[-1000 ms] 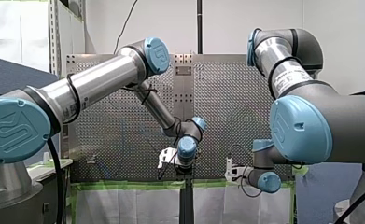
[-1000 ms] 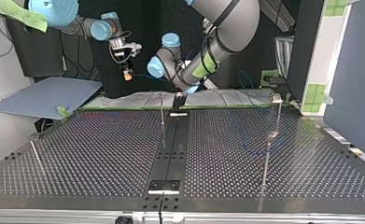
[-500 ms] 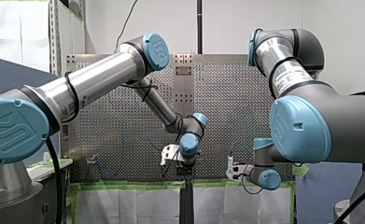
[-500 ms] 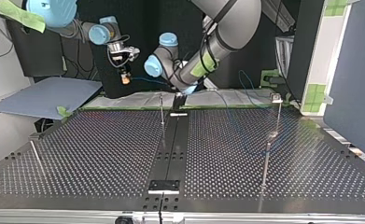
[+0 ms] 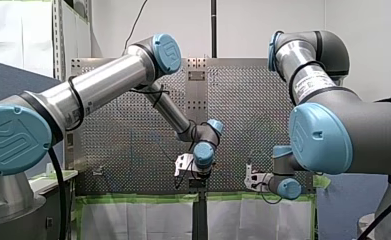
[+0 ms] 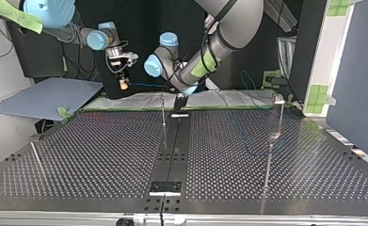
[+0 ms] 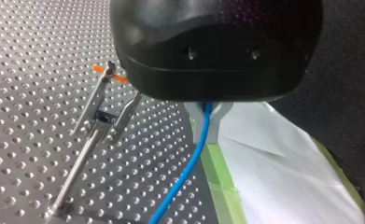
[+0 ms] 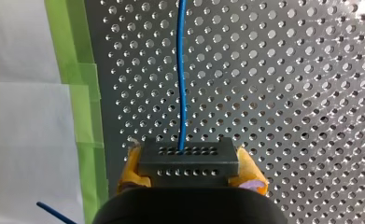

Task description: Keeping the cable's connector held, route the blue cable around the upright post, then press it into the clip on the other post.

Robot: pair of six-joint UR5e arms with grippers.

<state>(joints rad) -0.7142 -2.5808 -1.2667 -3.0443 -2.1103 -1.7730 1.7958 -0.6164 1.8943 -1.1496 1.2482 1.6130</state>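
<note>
In the right wrist view my right gripper [image 8: 189, 170] is shut with its yellow pads [image 8: 131, 164] on a dark grey connector block [image 8: 189, 156]. The blue cable [image 8: 182, 79] runs straight out of it over the perforated table. In the left wrist view my left gripper [image 7: 207, 128] is shut on the blue cable [image 7: 187, 170], which hangs down from its pale fingers [image 7: 220, 122]. Beside it stands a slim post with a wire clip [image 7: 106, 114] and an orange tip. In the top view my right gripper [image 6: 122, 84] hangs beyond the table's far edge, the cable [image 6: 146, 85] stretching across to my left arm.
In the top view a thin upright post [image 6: 163, 115] stands near the far middle, a post with a clip [image 6: 274, 136] towards that view's right and a leaning rod [image 6: 36, 157] at its left. Green tape [image 8: 84, 107] and white sheeting line the table's far edge.
In the top view my right gripper has come lower and slightly left with the connector. My left arm's wrist has shifted a little to that view's left, still gripping the cable.
</note>
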